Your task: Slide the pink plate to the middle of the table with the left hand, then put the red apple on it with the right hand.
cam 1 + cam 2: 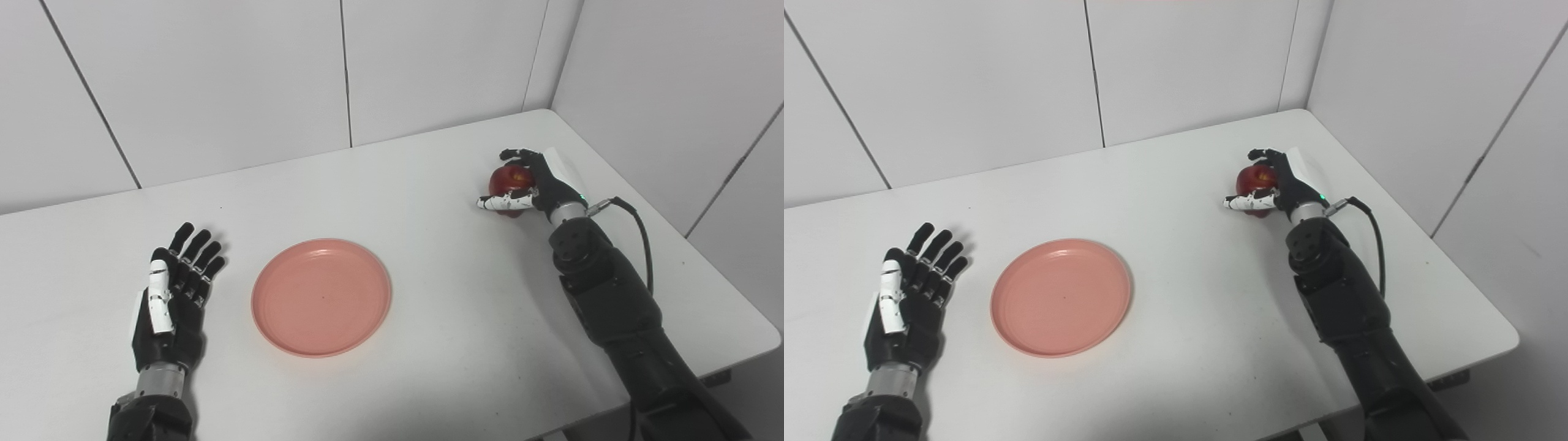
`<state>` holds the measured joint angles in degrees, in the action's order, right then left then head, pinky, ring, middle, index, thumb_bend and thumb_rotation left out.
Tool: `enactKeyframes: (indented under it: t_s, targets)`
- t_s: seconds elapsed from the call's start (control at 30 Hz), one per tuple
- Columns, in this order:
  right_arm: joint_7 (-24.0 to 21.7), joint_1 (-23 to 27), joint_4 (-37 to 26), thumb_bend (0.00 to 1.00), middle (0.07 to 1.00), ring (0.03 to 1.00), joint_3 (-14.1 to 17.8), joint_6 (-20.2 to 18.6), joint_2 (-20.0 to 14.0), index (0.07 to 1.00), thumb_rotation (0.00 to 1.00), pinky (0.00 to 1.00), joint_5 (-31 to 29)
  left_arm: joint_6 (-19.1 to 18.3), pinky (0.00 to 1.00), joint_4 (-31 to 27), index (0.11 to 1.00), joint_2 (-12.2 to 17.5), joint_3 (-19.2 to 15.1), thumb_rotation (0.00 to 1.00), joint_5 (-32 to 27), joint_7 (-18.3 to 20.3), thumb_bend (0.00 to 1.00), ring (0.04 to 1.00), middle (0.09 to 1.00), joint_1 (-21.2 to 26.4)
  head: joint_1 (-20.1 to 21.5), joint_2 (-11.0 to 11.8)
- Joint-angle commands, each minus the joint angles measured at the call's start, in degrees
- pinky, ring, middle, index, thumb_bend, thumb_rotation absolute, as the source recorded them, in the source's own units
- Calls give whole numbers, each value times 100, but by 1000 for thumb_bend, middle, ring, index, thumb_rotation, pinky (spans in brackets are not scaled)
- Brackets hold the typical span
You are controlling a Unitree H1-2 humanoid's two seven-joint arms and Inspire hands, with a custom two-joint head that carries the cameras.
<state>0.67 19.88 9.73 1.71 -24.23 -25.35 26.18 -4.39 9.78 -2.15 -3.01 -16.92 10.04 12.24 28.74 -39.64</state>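
Note:
The pink plate (321, 296) lies flat on the white table (429, 184), a little left of its middle. My left hand (171, 294) is open and empty, palm facing right with fingers spread, to the left of the plate and apart from it. The red apple (509, 180) is at the far right of the table. My right hand (530, 187) is wrapped around the apple, fingers over its top and thumb across its front. I cannot tell whether the apple rests on the table or is lifted.
White wall panels close off the back and the right side. The table's right edge (723, 269) runs to the right of my right arm. A black cable (643, 236) loops off the right wrist.

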Motion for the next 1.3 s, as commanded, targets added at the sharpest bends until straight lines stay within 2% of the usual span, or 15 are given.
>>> enactKeyframes:
  t_s: [0.0,0.1,0.13,0.17,0.2,0.3,0.7,0.9,0.93,1.0,1.1,1.27]
  targets:
    - [67,334,-14,900,658,603,-53,289,-205,673,174,537,67,-378,869,121,861,-2,35,1000,97,-146,402,861,872,-188,-8,3]
    - [116,393,105,837,607,542,-79,279,-218,627,58,485,50,-373,868,112,858,-13,35,1000,100,-162,399,858,870,-191,-22,0]
    - [141,413,168,834,605,540,-81,304,-224,626,54,483,48,-374,868,107,858,-16,41,1000,112,-175,399,858,870,-192,-33,-3]
    - [165,427,212,681,583,521,-84,319,-229,559,92,468,58,-366,868,108,858,-15,48,1000,122,-175,400,857,869,-192,-44,0]
    - [188,432,246,585,562,502,-82,348,-234,517,116,451,59,-361,869,110,861,-15,51,1000,125,-174,399,858,872,-191,-44,0]
    - [310,429,292,525,528,474,-66,398,-228,489,129,412,88,-377,870,85,862,-27,56,1000,141,-197,396,858,871,-198,-51,-4]
    - [527,340,188,518,512,460,39,479,-265,485,129,387,76,-328,873,97,865,-12,102,1000,173,-180,404,859,873,-202,-96,5]
    - [606,248,-147,516,501,449,116,534,-244,485,127,381,84,-339,870,80,864,-13,123,1000,199,-207,406,857,872,-205,-121,-5]
    - [590,232,-262,522,484,446,119,491,-243,493,65,380,96,-339,873,82,866,-14,124,1000,198,-205,406,860,874,-204,-129,-3]
    - [560,208,-441,526,472,445,126,422,-236,500,21,380,111,-330,874,92,867,-16,127,1000,195,-202,406,862,875,-202,-135,-5]
    - [562,159,-732,527,464,441,138,458,-220,507,2,378,110,-327,872,98,866,-34,126,1000,199,-225,406,860,873,-202,-163,-5]
    - [426,150,-1227,527,458,440,117,282,-174,513,0,377,111,-390,863,28,862,-79,130,1000,184,-266,404,856,868,-217,-215,2]
